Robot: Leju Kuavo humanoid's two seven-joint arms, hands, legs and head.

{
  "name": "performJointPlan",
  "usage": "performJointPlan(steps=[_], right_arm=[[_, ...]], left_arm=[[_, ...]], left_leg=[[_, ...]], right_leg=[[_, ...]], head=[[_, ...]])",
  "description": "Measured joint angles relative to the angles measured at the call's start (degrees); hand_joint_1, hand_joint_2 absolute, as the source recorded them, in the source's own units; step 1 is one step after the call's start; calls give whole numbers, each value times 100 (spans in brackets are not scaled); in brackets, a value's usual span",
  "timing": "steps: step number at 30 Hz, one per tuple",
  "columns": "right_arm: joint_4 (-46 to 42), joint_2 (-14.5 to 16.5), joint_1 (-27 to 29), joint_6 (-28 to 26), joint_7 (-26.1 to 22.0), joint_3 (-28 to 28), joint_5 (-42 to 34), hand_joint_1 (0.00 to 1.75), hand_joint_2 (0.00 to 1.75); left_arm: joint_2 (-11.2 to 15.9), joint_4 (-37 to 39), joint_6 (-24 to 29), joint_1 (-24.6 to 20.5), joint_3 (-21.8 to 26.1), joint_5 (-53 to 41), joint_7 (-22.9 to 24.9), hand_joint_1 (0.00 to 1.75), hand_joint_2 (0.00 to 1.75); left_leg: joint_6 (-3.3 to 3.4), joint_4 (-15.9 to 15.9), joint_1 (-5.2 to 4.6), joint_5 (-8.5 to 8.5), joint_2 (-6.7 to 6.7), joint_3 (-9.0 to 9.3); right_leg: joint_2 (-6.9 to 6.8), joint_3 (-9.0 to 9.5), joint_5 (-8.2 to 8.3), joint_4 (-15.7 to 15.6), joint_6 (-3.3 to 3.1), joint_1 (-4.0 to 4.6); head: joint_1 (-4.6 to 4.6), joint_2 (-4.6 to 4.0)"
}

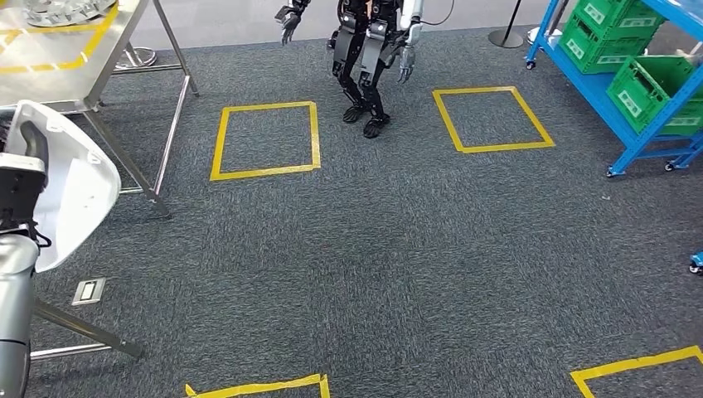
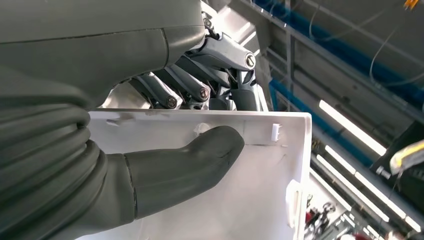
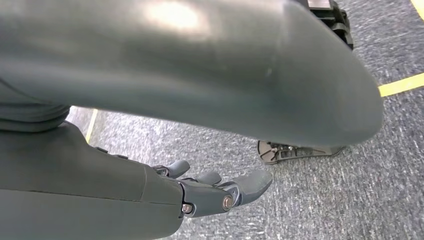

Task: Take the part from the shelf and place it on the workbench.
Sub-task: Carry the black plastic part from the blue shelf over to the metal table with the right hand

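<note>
Close in, the left robot hand (image 2: 165, 150) has the white part (image 1: 70, 195) firmly in its grasp: in the left wrist view the thick grey thumb (image 2: 200, 155) lies pressed across the panel's face while the darker fingers (image 2: 200, 90) wrap over its edge from behind. So the pick looks done, and the part is riding at the robot's left side, up off the floor. The right robot hand (image 3: 220, 192) hangs low over the carpet (image 1: 398, 257), fingers loosely apart and holding nothing.

What remains, by the look of it, is the carry and the set-down. The steel counter (image 1: 83, 79) stands just ahead on the left, marked with yellow tape, and some metal object sits at its far corner, too cut off to identify. The part is not on it yet.

Further out, yellow floor squares (image 1: 265, 139) mark the carpet, and another humanoid robot (image 1: 365, 58) stands beyond them. Far right, the blue shelf (image 1: 613, 108) carries green crates (image 1: 655, 91); what lies inside them cannot be made out from here.
</note>
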Motion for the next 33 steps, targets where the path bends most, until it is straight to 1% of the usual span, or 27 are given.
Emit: performJointPlan(steps=[1,2,3,4,5,6,8,9,11,12,13,15,16,17,18,19,20,22,23,24,26,27,28,29,31,32,33], right_arm=[[0,2,3,-2,3,-3,-3,0,0],[0,5,3,-5,5,-7,-7,0,0],[0,13,2,-10,7,-10,-15,0,0],[0,23,2,-14,8,-12,-25,0,0],[0,35,1,-17,9,-14,-36,0,0],[0,46,1,-19,11,-15,-46,0,0],[0,60,1,-20,13,-17,-56,0,0],[0,62,0,-20,13,-17,-57,0,0],[0,66,-3,-16,12,-19,-58,0,0],[0,67,-3,-9,9,-19,-58,0,0],[0,68,-3,1,4,-20,-59,0,0],[0,72,3,22,-4,-22,-53,0,0],[0,73,7,29,-5,-22,-46,0,0],[1,74,10,33,-5,-22,-37,0,0],[1,74,11,34,-6,-22,-27,0,0],[1,74,11,34,-6,-22,-19,0,0],[1,73,10,34,-5,-22,-12,0,0],[1,73,9,34,-3,-22,3,0,0],[1,73,7,34,-2,-22,12,0,0],[1,73,3,34,0,-22,24,0,0],[0,72,-6,35,2,-22,42,0,0],[0,72,-8,38,3,-22,50,0,0],[0,72,-8,41,3,-22,55,0,0],[0,73,-6,45,4,-22,63,0,0],[1,76,3,49,12,-22,79,0,0],[2,77,8,49,15,-22,85,0,0],[2,78,10,49,18,-22,89,0,0]], left_arm=[[14,-1,-10,-87,-32,2,19,175,175],[30,-1,-14,-151,-62,4,36,175,175],[50,-2,-13,-203,-90,4,47,175,175],[74,-6,-10,-251,-107,3,55,175,175],[103,-13,-6,-304,-119,3,59,175,175],[133,-19,-2,-363,-127,3,60,175,175],[191,-30,3,-467,-138,9,61,175,175],[215,-32,5,-497,-143,14,60,175,175],[273,-35,9,-528,-155,41,51,175,175],[305,-36,10,-549,-163,68,39,175,175],[337,-34,10,-584,-173,101,27,175,175],[372,-26,10,-667,-209,172,9,175,175],[382,-15,10,-700,-233,195,8,175,175],[391,-4,10,-721,-257,210,6,175,175],[406,9,10,-731,-275,221,6,175,175],[427,20,12,-738,-283,232,6,175,175],[451,27,19,-747,-287,243,6,175,175],[494,30,45,-773,-289,258,6,175,175],[512,29,62,-783,-291,263,7,175,175],[531,29,76,-788,-295,267,9,175,175],[592,29,99,-786,-310,272,15,175,175],[634,29,109,-782,-322,273,18,175,175],[680,29,115,-782,-335,273,21,175,175],[720,29,120,-785,-347,273,22,175,175],[773,30,123,-776,-371,281,27,175,175],[793,31,122,-758,-383,290,33,175,175],[816,33,121,-736,-395,301,42,175,175]], left_leg=[[-19,369,0,-159,56,-163],[-39,631,5,-241,80,-272],[-58,701,11,-223,102,-289],[-72,538,18,-104,137,-190],[-84,185,23,77,210,7],[-82,-216,12,210,342,222],[-31,-749,-13,354,512,508],[7,-818,-31,345,523,537],[79,-834,-35,380,390,530],[114,-846,-28,395,334,528],[146,-860,-16,415,279,525],[186,-871,-1,442,166,510],[194,-868,1,450,100,497],[195,-863,1,453,31,488],[191,-855,1,456,-38,482],[185,-846,2,457,-104,480],[175,-837,5,458,-170,479],[128,-823,13,464,-294,469],[91,-825,17,472,-349,456],[49,-834,24,485,-401,442],[-43,-876,44,522,-502,414],[-74,-868,49,515,-485,392],[-95,-783,43,454,-390,342],[-109,-575,32,322,-248,241],[-125,165,14,-69,33,-79],[-135,525,13,-217,85,-233],[-139,725,13,-267,107,-308]], right_leg=[[-65,-3,-4,5,-12,4],[-128,-5,-11,10,-19,6],[-189,-6,-17,17,-20,5],[-245,-6,-27,27,-15,1],[-296,-5,-41,45,-4,-2],[-346,-5,-61,68,17,3],[-432,-7,-106,119,67,23],[-479,-3,-120,131,94,30],[-574,8,-145,141,143,24],[-536,0,-187,186,179,11],[-426,-52,-285,323,215,-7],[-109,-334,-625,954,282,-59],[-13,-535,-798,1364,302,-76],[26,-703,-895,1687,313,-86],[40,-789,-885,1825,314,-93],[53,-762,-764,1726,308,-98],[91,-620,-555,1397,296,-106],[296,-250,-189,574,271,-117],[371,-129,-97,308,261,-114],[411,-84,-77,195,248,-102],[309,-79,-51,162,190,-77],[249,-71,-25,128,146,-74],[192,-63,3,92,101,-77],[131,-58,27,60,66,-81],[11,-65,36,45,29,-64],[-56,-72,33,47,24,-55],[-120,-76,31,49,20,-48]], head=[[-3,-1],[-3,-1],[-4,-1],[-4,-1],[-4,-1],[-5,0],[3,0],[6,0],[12,0],[14,0],[18,0],[39,0],[48,0],[56,0],[59,0],[60,0],[62,0],[64,0],[66,0],[67,0],[69,0],[66,0],[52,0],[35,0],[4,-1],[1,-1],[1,-1]])
